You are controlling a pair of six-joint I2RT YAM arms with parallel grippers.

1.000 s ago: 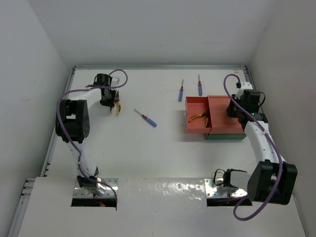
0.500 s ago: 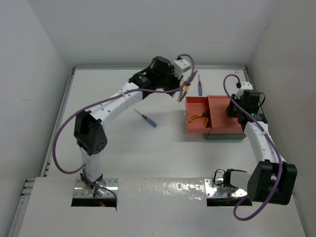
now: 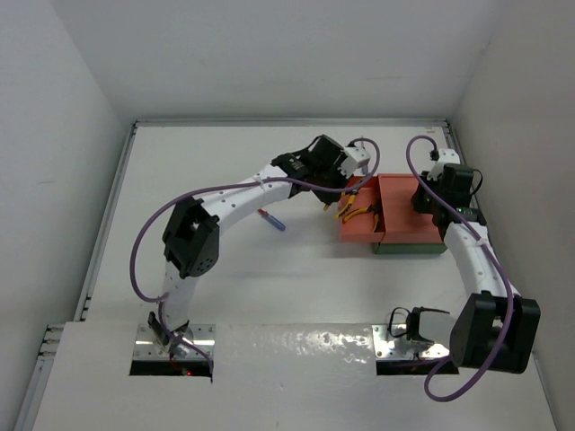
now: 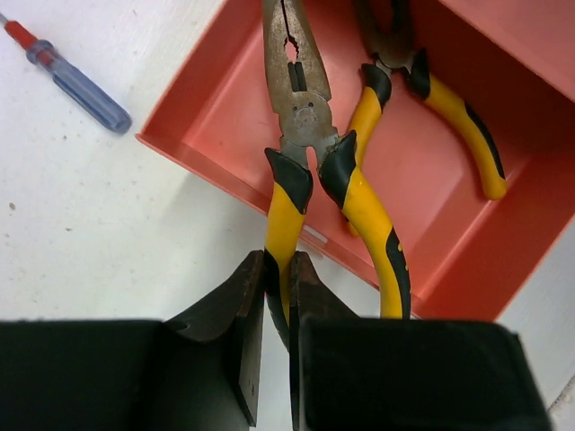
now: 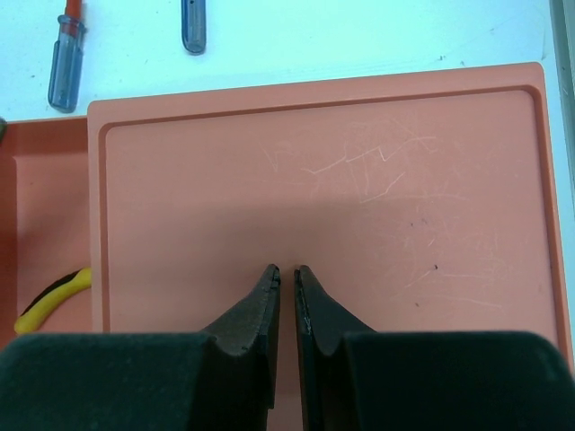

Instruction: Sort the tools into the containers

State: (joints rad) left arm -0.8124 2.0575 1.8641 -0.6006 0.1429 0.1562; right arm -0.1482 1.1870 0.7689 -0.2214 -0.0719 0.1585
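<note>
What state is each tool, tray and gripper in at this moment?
held pliers: one handle gripped, nose over orange tray
left gripper: shut on held pliers
second pliers: lying in orange tray
orange tray: open
near screwdriver: lying on table
far screwdrivers: lying on table
green tray: under orange-red panel, contents hidden
right gripper: shut, empty

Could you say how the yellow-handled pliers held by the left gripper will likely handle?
Gripped by one handle only, the yellow-handled steel pliers may flop open at the pivot. The left gripper probably won't slip: handles look rubbery.
</note>
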